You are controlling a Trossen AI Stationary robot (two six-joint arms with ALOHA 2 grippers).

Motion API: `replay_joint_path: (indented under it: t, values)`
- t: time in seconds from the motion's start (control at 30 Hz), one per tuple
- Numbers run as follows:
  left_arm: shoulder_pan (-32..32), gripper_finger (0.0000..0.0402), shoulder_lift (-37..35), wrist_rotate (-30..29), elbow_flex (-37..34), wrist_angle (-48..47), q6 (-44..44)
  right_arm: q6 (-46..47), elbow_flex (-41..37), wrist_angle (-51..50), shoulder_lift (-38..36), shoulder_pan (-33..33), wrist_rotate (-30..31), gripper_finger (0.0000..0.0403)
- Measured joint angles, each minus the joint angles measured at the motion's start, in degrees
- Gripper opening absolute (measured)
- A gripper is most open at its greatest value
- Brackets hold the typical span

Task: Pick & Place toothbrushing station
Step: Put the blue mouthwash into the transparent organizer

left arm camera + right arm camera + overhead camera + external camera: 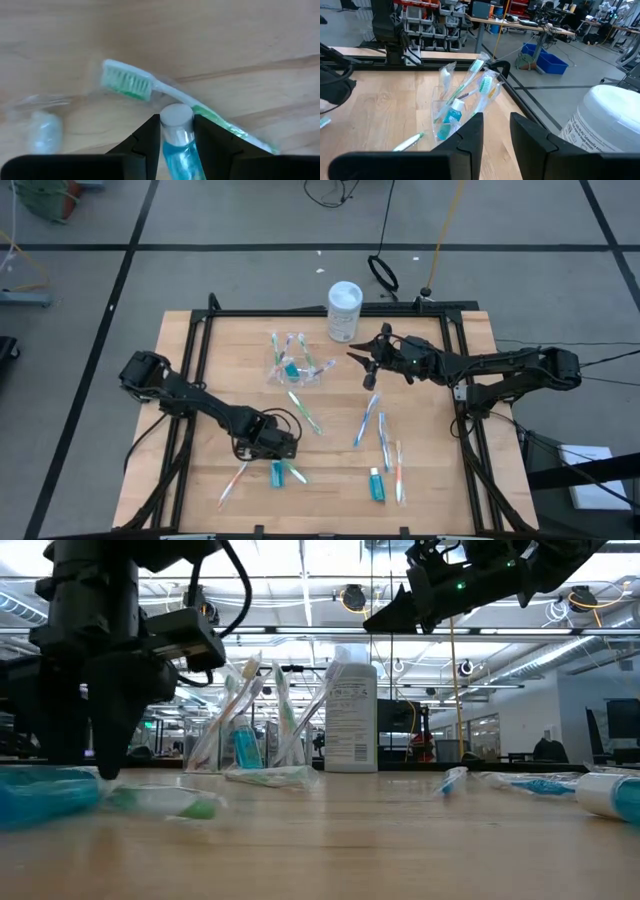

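A small teal toothpaste tube with a white cap (176, 150) lies on the wooden table near its front left, and also shows in the high view (277, 474). My left gripper (272, 452) is down at the table, shut on this tube. A wrapped green toothbrush (150, 86) lies just beyond the cap. A clear plastic cup (290, 366) stands at the table's far middle with several toothbrushes and a teal tube in it. My right gripper (362, 360) hangs open and empty, raised above the table right of the cup. My left gripper pinches the tube between its two fingers at the cap end, at the neck just under the white cap (176, 131). The fingers (150, 137) come from above and stand one on each side of the tube. The tube's teal body (277, 476) lies on the table.
A white bottle (344, 310) stands at the table's far edge beside the cup. Loose toothbrushes (366, 420) and a second teal tube (376, 485) lie at the front right. A green toothbrush (305, 412) lies mid-table, and another toothbrush (232, 480) lies at the front left.
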Motion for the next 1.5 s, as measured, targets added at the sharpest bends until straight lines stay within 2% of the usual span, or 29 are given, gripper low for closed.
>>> replay_joint_path:
  t: [0.23, 0.3, 0.43, 0.63, 0.73, 0.87, 1.23, 1.33, 1.5]
  values:
    - [0.7, 0.0116, 1.9, 0.1, 0.0, 2.6, 5.9, 0.1, 0.0, -0.4, 0.0, 0.2, 0.0, 0.0091]
    - [0.9, 0.0116, 1.8, 0.0, 0.0, 2.6, 10.2, 0.1, 0.0, -0.4, 0.0, 0.4, 0.0, 0.0091]
    - [1.0, 0.0116, 1.8, -0.4, 0.0, 2.6, 21.4, 0.1, 0.0, -0.4, 0.0, 1.4, 0.0, 0.0091]
    - [0.9, 0.0116, 1.8, -1.7, -0.1, 3.4, 48.4, -0.5, 0.0, -0.4, 0.0, 3.1, 0.0, 0.0091]
    - [0.9, 0.0116, 1.9, -2.6, -0.2, 4.5, 56.3, -0.5, 0.0, -0.4, 0.0, 3.6, 0.0, 0.0091]
    - [1.6, 0.0115, 1.9, -4.9, -0.2, 5.1, 58.3, -0.1, 0.0, -1.1, 0.0, 4.2, 0.0, 0.0091]
    - [5.4, 0.0115, 1.9, -3.3, 0.6, 6.8, 60.3, 1.9, 0.0, -3.2, 0.0, 4.9, 0.1, 0.0091]
    - [6.5, 0.0115, 1.7, -2.5, 2.1, 6.9, 60.9, 2.7, 0.0, -3.0, 0.0, 4.9, 0.1, 0.0091]
    - [8.8, 0.0115, 0.4, -2.6, 5.7, 2.6, 66.7, 3.0, 0.0, -3.4, 0.0, 4.9, 0.2, 0.0091]
